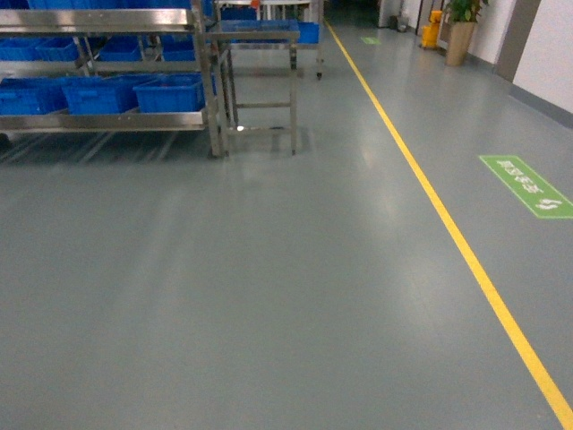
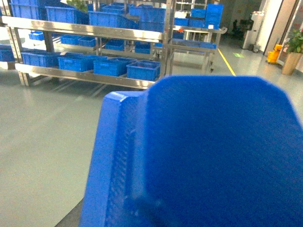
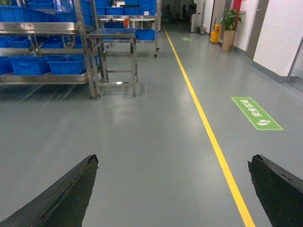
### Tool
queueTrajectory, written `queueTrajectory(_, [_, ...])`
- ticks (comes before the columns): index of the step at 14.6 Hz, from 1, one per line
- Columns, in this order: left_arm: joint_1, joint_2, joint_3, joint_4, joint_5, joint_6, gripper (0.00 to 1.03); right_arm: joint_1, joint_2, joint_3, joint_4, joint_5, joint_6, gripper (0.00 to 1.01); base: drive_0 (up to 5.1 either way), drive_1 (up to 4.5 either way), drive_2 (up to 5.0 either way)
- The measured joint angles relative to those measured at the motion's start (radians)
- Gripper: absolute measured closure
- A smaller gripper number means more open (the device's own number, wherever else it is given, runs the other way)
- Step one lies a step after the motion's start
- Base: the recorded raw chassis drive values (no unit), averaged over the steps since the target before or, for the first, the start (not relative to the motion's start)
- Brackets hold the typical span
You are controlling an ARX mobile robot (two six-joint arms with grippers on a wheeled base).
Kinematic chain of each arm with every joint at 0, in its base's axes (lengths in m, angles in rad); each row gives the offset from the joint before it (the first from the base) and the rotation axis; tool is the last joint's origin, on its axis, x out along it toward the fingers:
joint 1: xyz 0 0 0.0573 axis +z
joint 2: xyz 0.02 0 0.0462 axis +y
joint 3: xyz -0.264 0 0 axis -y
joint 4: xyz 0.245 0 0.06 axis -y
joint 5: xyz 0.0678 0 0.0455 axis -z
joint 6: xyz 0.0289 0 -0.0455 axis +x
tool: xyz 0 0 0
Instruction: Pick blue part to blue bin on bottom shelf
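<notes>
We face a grey factory floor (image 1: 269, 296) with a stainless-steel rack (image 1: 211, 81) standing at the upper left of the head view. Its bottom shelf (image 1: 103, 121), a shiny tier of flat metal rails, carries a row of blue bins (image 1: 170, 94) set side by side. Just right of the rack stands a small steel table (image 1: 260, 81), and a yellow line (image 1: 448, 224) runs along the floor toward a potted plant (image 1: 463, 27) far down the aisle. A green floor sign (image 1: 525, 185) lies to the right of the line.

Neither arm shows in the head view. From our right wrist camera, the right gripper (image 3: 173, 189) hangs above bare floor with its two dark fingers (image 3: 61, 198) spread wide, nothing between them.

Our left wrist camera is filled by a large blue plastic piece (image 2: 203, 156), blurred and very close, with a ribbed edge on its left side; we cannot tell whether this is the blue part or a crate. The left gripper itself is hidden behind it, so we cannot tell whether its fingers are apart or closed. Beyond it, the same rack and its low row of bins stand well apart from us across open floor.
</notes>
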Motion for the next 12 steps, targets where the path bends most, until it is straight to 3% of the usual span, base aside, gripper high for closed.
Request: queueTrajectory(12, [0.000,0.002,0.000,-0.001,-0.003,0.000,0.59,0.000,0.000,0.000,0.001,0.000,0.000,0.03,0.0,4.17,-4.2])
